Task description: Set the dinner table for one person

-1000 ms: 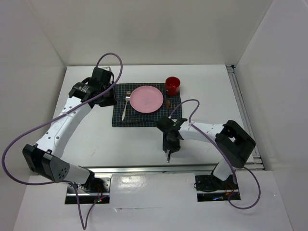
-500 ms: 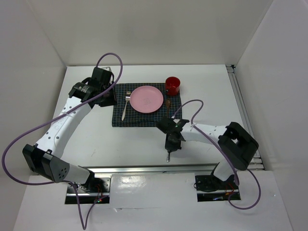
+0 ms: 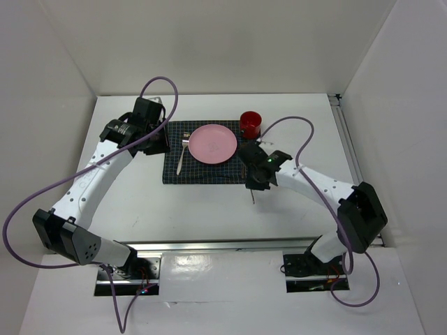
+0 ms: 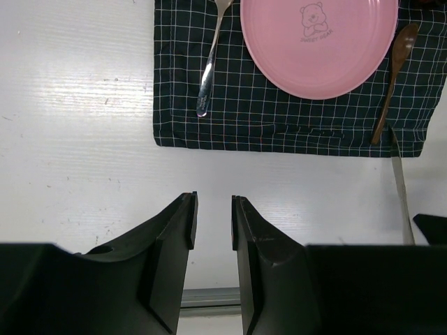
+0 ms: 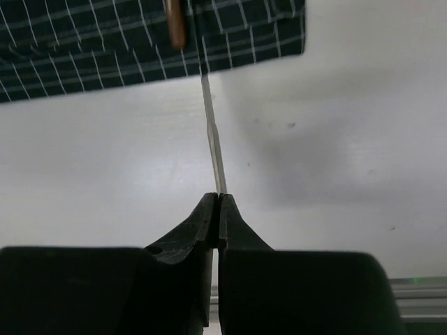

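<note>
On the white dinner table [image 3: 133, 202] lies a dark checked placemat [image 3: 188, 174] with a pink plate [image 3: 213, 144], a fork [image 3: 181, 157] to its left and a wooden spoon [image 4: 392, 77] to its right. A red cup [image 3: 250, 123] stands at the mat's far right corner. My right gripper [image 3: 255, 181] is shut on a thin metal knife [image 5: 213, 132] at the mat's near right corner. The knife's tip reaches the mat's edge beside the spoon's end [image 5: 174, 24]. My left gripper [image 4: 213, 202] is open and empty, above the mat's left side [image 3: 157, 139].
A metal rail [image 3: 209, 244] runs along the table's near edge. White walls enclose the table on the left, back and right. Purple cables loop over both arms.
My right gripper has carried the knife from the table's front middle back and to the right, up to the placemat's near right corner. The left arm has not moved.
</note>
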`<act>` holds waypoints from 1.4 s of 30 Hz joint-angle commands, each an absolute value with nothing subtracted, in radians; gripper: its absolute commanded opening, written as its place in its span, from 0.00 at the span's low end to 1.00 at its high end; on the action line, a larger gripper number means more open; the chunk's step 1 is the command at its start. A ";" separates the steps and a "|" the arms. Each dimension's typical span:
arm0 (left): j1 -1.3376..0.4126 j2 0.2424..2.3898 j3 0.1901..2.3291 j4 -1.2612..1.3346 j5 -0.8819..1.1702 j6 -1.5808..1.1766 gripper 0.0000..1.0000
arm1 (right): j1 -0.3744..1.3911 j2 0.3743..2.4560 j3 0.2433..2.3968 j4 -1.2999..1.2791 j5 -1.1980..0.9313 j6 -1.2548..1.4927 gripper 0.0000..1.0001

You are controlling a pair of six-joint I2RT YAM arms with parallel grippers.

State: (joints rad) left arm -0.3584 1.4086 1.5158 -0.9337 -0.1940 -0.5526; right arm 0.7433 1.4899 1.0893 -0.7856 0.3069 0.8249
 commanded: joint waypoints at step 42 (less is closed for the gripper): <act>-0.357 1.396 1.503 -0.913 -0.201 -0.534 0.43 | 0.555 1.848 1.072 -0.520 0.164 0.460 0.36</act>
State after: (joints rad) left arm -0.3584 1.4086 1.5089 -0.9325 -0.1989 -0.5495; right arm 0.5682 1.7958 1.1034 -0.5415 0.1677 0.4717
